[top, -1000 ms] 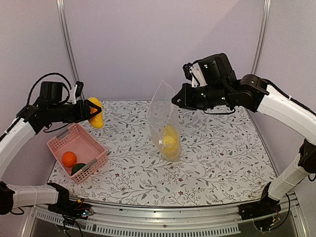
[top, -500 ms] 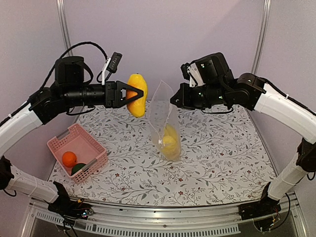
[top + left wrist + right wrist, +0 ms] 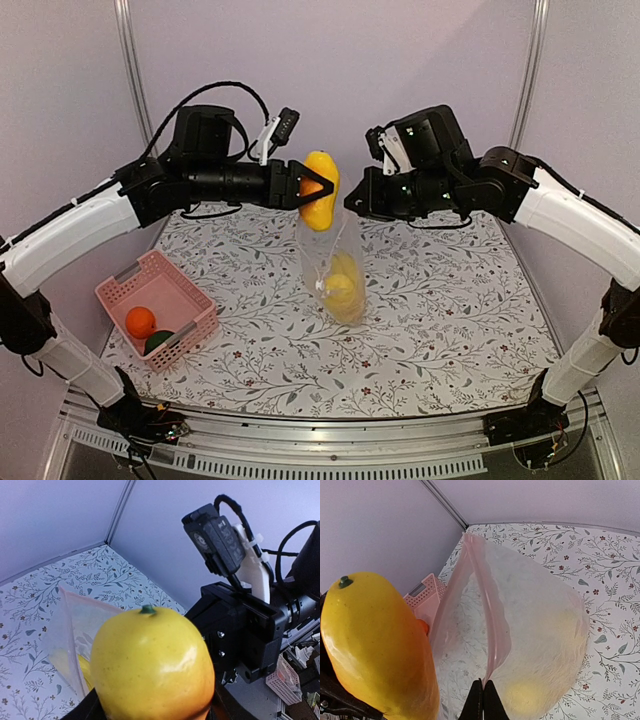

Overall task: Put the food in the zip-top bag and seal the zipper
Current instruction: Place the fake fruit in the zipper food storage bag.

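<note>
A large yellow toy fruit point(image 3: 320, 190) with a green stem hangs just over the mouth of the zip-top bag point(image 3: 338, 262), and my left gripper point(image 3: 306, 187) is shut on it. The fruit point(image 3: 152, 662) fills the left wrist view. The clear bag point(image 3: 535, 625) stands upright on the table with yellow food point(image 3: 343, 285) inside. My right gripper point(image 3: 483, 687) is shut on the bag's mouth edge, pinching the zipper point(image 3: 492, 625) strip and holding it up. The mouth gapes open towards the fruit point(image 3: 375, 645).
A pink slatted basket point(image 3: 186, 292) sits at the table's left front, holding a round orange point(image 3: 140, 321) and a dark green piece point(image 3: 160, 341). The right arm's wrist point(image 3: 240, 620) is close beyond the fruit. Purple walls and metal posts enclose the floral table.
My left arm has carried the yellow fruit up and to the right, from above the basket to the bag's mouth. The right gripper and the bag have stayed still.
</note>
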